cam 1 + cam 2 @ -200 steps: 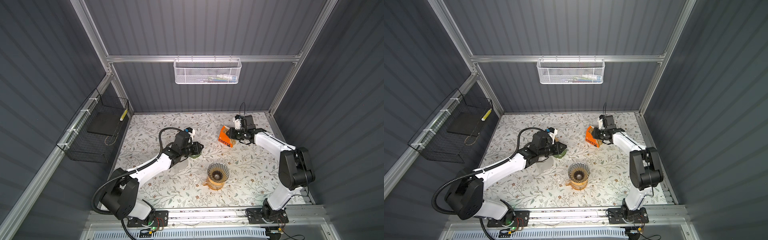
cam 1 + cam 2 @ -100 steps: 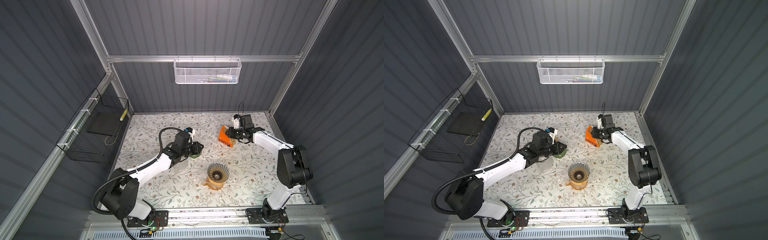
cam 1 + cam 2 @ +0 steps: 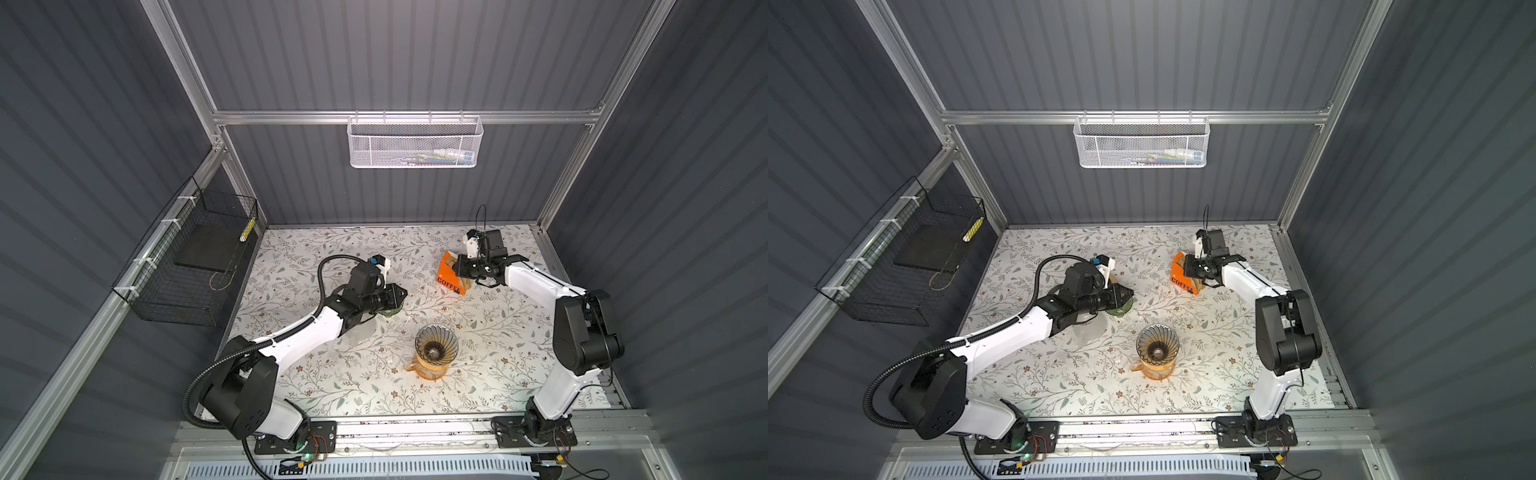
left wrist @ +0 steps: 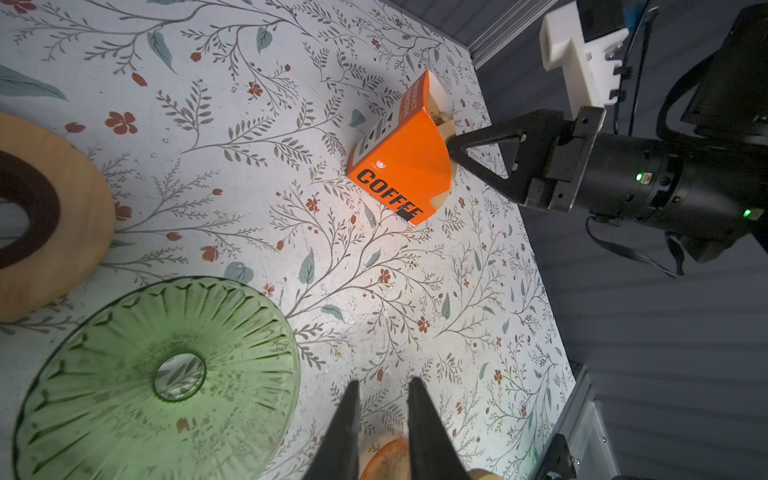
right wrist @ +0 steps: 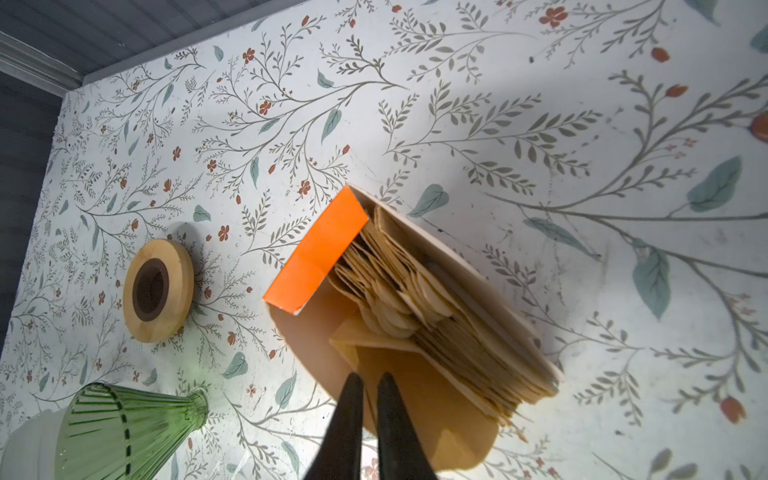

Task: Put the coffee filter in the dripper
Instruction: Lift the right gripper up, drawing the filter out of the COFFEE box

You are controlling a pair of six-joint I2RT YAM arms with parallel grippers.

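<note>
An orange coffee filter box (image 3: 448,277) (image 3: 1180,277) lies open at the back right, with a stack of brown paper filters (image 5: 415,299) fanning out of it. My right gripper (image 5: 370,380) (image 3: 459,270) is at the box mouth, shut on the edge of the outermost coffee filter (image 5: 424,403). The ribbed glass dripper (image 3: 436,345) (image 3: 1157,343) stands on an amber carafe (image 3: 430,372) front centre and has nothing in it. My left gripper (image 4: 382,386) (image 3: 403,294) hovers mid-table, slightly open and holding nothing.
A green ribbed glass cone (image 4: 158,374) (image 5: 124,424) sits just below my left gripper. A wooden ring (image 4: 83,232) (image 5: 174,266) lies beside it. A black wire basket (image 3: 195,266) hangs on the left wall. A white mesh basket (image 3: 415,143) hangs on the back wall.
My right gripper's fingers have closed on the filter's edge, and that arm has shifted slightly at the box. The left arm has not moved.
</note>
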